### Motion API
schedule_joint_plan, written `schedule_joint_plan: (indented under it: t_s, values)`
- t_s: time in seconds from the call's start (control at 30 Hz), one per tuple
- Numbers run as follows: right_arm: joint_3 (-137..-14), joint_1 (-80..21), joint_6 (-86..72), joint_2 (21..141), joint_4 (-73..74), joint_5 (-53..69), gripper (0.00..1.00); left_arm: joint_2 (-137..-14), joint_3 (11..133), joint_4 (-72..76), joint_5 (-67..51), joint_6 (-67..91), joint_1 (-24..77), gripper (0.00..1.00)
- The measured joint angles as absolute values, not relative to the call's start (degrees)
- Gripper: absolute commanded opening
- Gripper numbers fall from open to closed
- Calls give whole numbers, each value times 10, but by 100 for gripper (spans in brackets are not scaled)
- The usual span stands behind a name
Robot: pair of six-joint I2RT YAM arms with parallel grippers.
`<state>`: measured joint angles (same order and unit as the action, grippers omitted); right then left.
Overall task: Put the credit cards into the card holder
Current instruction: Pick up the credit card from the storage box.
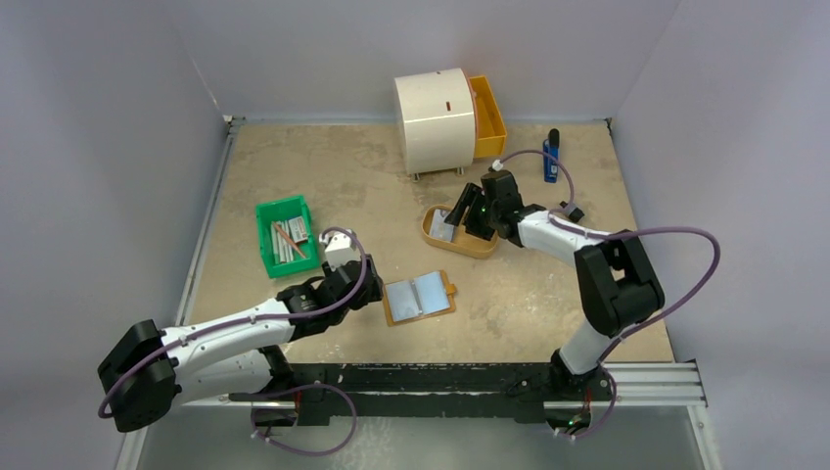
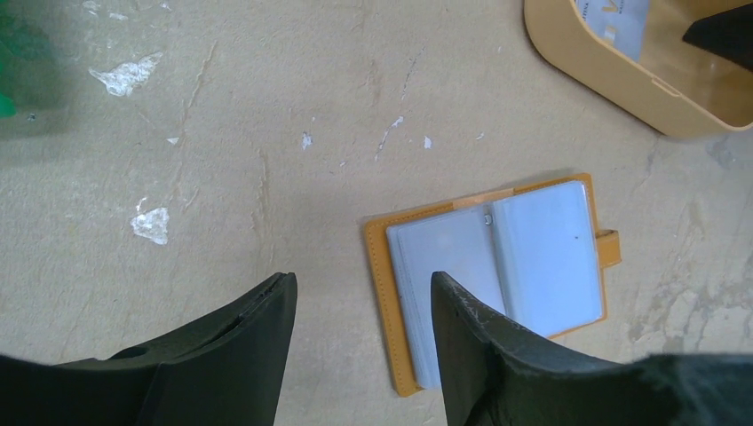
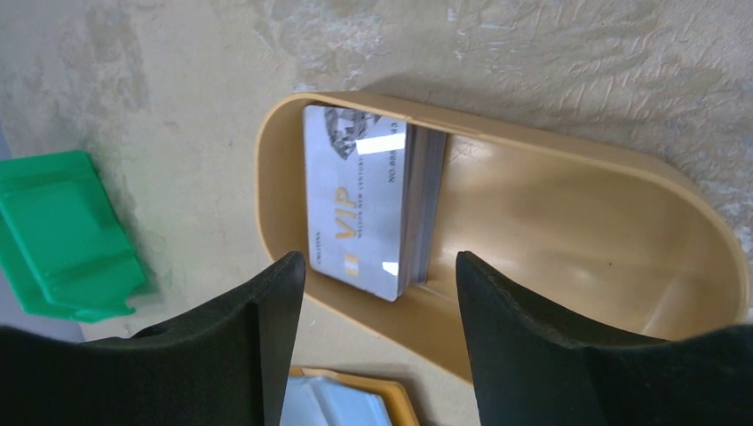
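The card holder (image 1: 419, 297), a tan wallet, lies open on the table with its clear sleeves (image 2: 533, 257) facing up. My left gripper (image 1: 372, 294) hovers at its left edge, open (image 2: 362, 277), nothing between the fingers; one fingertip overlaps the left page in the wrist view. The credit cards (image 3: 364, 204) are a stack of pale silver cards with a gold "VIP" print. They lie at the left end of a tan oval tray (image 3: 577, 231). My right gripper (image 1: 462, 219) is over that tray, open (image 3: 380, 257) and empty, just short of the stack. A corner of the card holder (image 3: 337, 404) shows below.
A green bin (image 1: 286, 235) of grey bars stands behind the left arm. A white round box (image 1: 436, 117) with an orange drawer (image 1: 487, 117) sits at the back. A blue and black object (image 1: 552, 157) lies at the back right. The tray (image 1: 470, 245) is right of centre.
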<state>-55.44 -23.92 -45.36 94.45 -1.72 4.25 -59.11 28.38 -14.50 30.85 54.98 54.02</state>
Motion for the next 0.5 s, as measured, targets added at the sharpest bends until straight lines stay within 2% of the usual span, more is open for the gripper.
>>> schedule_joint_plan:
  t_s: [0.17, 0.5]
  values:
    - [-564, -239, -452, 983, -20, 43, 63, -588, 284, -140, 308, 550, 540, 56]
    - [-607, -239, -442, 1032, -15, 46, 51, -588, 284, -140, 308, 550, 540, 55]
